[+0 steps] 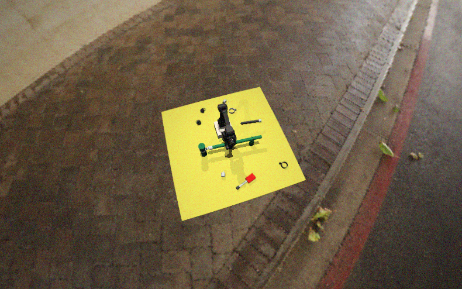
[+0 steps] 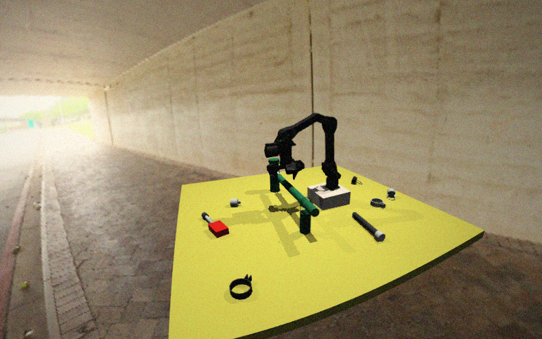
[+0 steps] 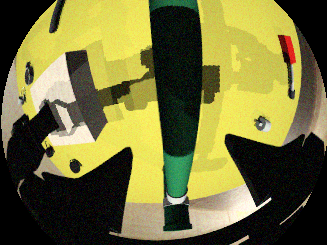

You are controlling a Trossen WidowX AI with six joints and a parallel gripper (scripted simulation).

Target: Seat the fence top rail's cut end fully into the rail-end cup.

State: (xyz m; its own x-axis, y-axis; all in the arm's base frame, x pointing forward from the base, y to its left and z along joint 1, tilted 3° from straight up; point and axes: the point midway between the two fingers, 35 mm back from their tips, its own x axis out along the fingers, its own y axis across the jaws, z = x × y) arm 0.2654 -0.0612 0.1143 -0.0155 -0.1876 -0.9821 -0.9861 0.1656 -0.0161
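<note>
The green top rail lies raised, spanning from the small post to the big green post. Its far end meets the pale rail-end cup; how deep it sits cannot be told. The black brace band is up near the post cap. My gripper is open over the rail's middle part. In the wrist view, gaps show between the rail and both fingertips. The loop cap is too small to make out.
On the yellow table lie a red-headed tool, a small grey cap, a black ring clamp and a dark rod. Several small fittings lie around the arm's white base.
</note>
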